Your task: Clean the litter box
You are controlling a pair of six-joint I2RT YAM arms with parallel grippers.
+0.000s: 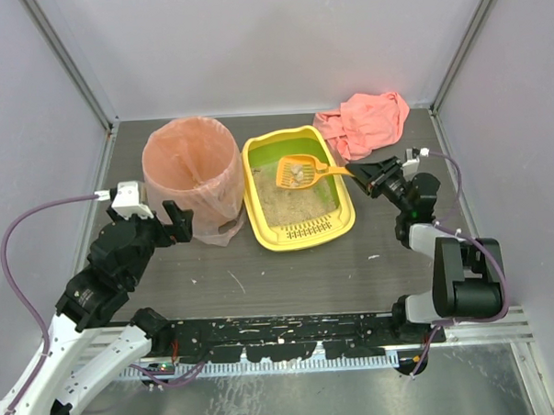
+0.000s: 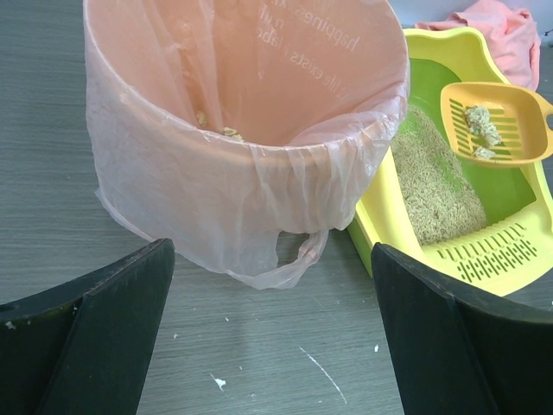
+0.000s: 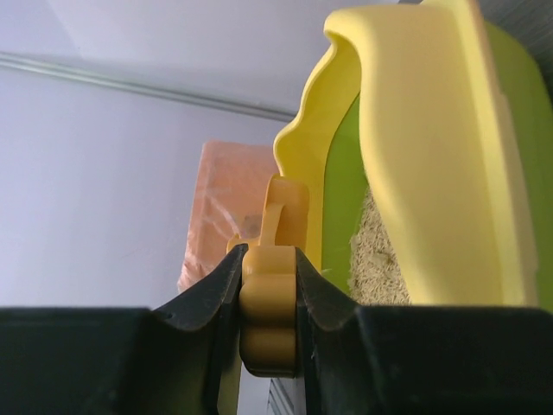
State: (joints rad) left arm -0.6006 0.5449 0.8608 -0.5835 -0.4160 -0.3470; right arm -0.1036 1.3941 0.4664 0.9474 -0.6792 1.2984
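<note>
The yellow litter box [image 1: 306, 232], green inside with beige litter, lies at the middle of the table. An orange slotted scoop [image 1: 298, 172] carrying a few pale clumps [image 2: 481, 130] hovers over the box's far half. My right gripper [image 1: 360, 173] is shut on the scoop's handle [image 3: 270, 311], just outside the box's right wall [image 3: 432, 156]. My left gripper [image 1: 172, 221] is open and holds nothing. It sits high at the near left of the box, facing the round bin [image 2: 242, 130]. The box's slotted rim [image 2: 484, 255] shows at the right of the left wrist view.
The round bin lined with a pink bag [image 1: 191, 170] stands directly left of the litter box, touching it, with some bits at its bottom. A crumpled pink cloth [image 1: 365, 121] lies at the back right. Grey walls enclose the table on three sides.
</note>
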